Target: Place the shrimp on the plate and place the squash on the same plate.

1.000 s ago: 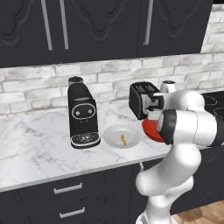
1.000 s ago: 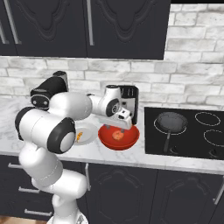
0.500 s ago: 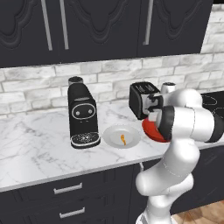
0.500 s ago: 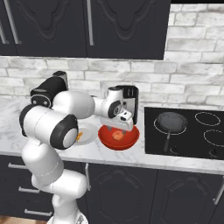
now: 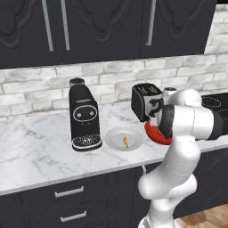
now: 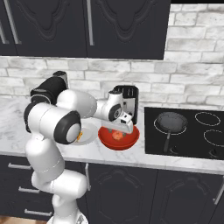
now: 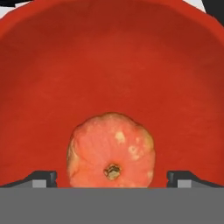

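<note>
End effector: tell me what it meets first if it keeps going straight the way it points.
The squash, lying in the red dish. The open end effector points down at it, a fingertip on each side; how close it is cannot be told.

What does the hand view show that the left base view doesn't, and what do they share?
Hand view alone: the squash lying in the red dish, stem end up, between the open tool's fingertips. Left base view alone: the shrimp already on the white plate, the coffee machine and the toaster on the marble counter. Both share the red dish, which sits beside the plate.
</note>
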